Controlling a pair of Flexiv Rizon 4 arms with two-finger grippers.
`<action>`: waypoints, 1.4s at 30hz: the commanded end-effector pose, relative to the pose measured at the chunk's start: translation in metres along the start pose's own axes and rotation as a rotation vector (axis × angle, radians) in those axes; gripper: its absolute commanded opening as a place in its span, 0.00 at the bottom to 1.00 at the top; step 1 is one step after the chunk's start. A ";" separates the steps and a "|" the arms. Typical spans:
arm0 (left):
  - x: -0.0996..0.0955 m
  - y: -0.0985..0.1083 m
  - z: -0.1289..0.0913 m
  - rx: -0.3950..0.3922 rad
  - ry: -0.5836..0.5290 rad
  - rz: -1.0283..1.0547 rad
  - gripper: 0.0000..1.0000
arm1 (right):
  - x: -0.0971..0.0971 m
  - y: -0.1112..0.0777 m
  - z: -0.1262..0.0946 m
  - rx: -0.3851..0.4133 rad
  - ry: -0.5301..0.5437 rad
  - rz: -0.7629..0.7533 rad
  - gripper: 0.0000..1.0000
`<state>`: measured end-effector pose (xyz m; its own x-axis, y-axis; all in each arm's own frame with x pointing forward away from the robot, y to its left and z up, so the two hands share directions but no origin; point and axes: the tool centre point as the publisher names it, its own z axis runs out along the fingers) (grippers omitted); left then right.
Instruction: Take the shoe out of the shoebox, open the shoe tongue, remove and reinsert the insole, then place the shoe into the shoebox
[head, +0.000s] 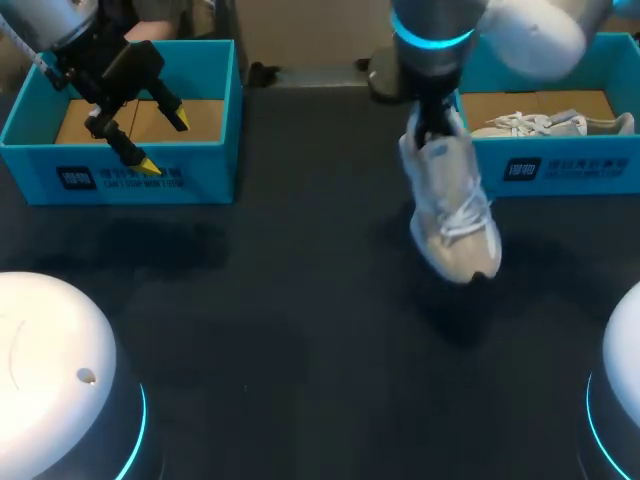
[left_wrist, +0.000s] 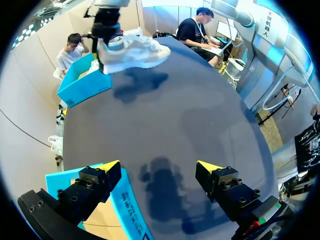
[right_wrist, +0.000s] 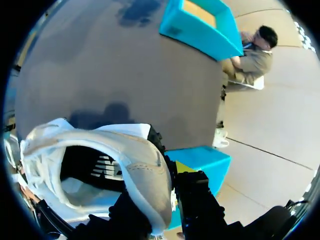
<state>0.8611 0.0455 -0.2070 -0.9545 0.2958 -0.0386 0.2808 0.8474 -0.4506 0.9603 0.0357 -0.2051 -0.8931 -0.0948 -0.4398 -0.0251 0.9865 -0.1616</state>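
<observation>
Above the table (head: 300, 330) our right gripper (head: 432, 128) hangs at a slant, clamped on the shoe (head: 455, 215) at its heel; toe points toward us.

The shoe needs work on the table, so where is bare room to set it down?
The table is bare between the left box and right box and all across in front of them, below the held shoe. Crowded: the right box holds a second shoe, and the left gripper hangs over the left box.
</observation>
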 end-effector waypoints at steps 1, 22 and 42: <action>-0.005 0.007 -0.019 -0.041 -0.056 -0.174 1.00 | -0.014 -0.037 -0.005 -0.008 0.032 0.011 0.00; -0.015 0.072 -0.084 -0.289 -0.472 -1.339 1.00 | -0.014 -0.037 -0.005 -0.008 0.032 0.011 0.00; -0.009 0.145 -0.120 -0.177 -0.386 -2.220 1.00 | -0.137 -0.198 0.036 0.035 0.106 0.125 0.00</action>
<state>0.9173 0.2092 -0.1645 -0.4562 -0.8887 0.0467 -0.8781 0.4410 -0.1854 1.0897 -0.1455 -0.1492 -0.9132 0.0382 -0.4058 0.1114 0.9811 -0.1582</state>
